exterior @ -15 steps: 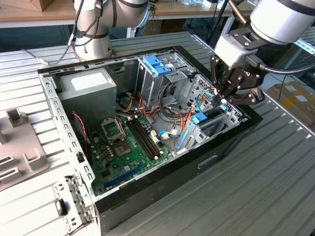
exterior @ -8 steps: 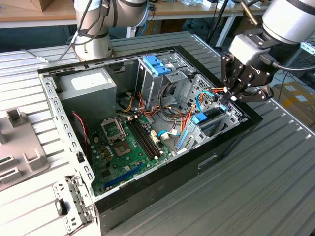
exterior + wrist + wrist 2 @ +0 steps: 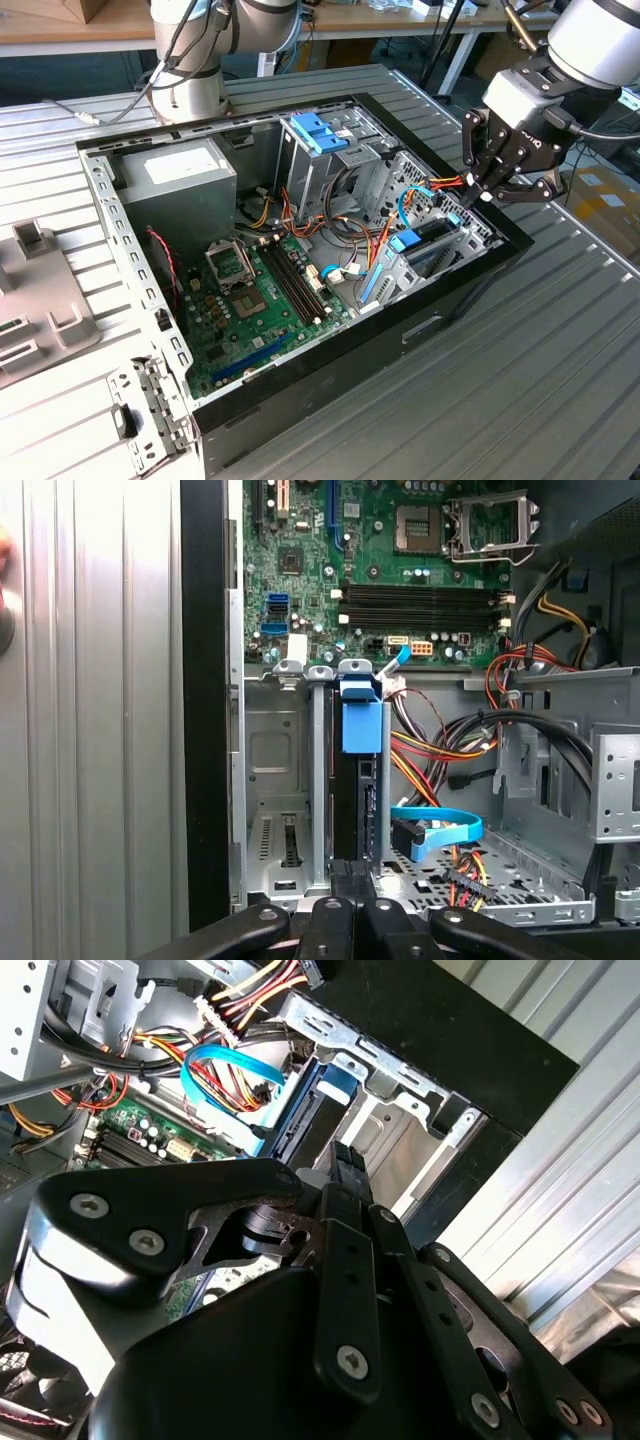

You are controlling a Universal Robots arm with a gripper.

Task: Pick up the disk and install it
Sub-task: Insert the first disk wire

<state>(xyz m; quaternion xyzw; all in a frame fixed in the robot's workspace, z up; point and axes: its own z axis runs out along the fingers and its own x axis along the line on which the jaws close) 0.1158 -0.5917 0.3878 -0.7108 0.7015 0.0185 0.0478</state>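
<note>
The disk (image 3: 432, 232) stands on edge in the metal drive bay (image 3: 275, 780) at the front corner of the open computer case (image 3: 300, 390), toward the exterior view's right. Its dark body (image 3: 358, 790) carries a light-blue end tab (image 3: 362, 720) that points toward the motherboard. My gripper (image 3: 478, 195) hangs over the bay's outer end, its black fingers (image 3: 338, 910) closed close together above the disk's near end. In the second wrist view the fingertips (image 3: 345, 1165) are over the disk's end.
A slot (image 3: 280, 840) of the bay beside the disk is vacant. Blue (image 3: 440, 830) and orange cables run close to the bay. A tall drive cage with a blue bracket (image 3: 318, 130), a power supply (image 3: 175, 175) and the motherboard (image 3: 250, 290) fill the case. A grey panel (image 3: 40, 300) lies on the ribbed table.
</note>
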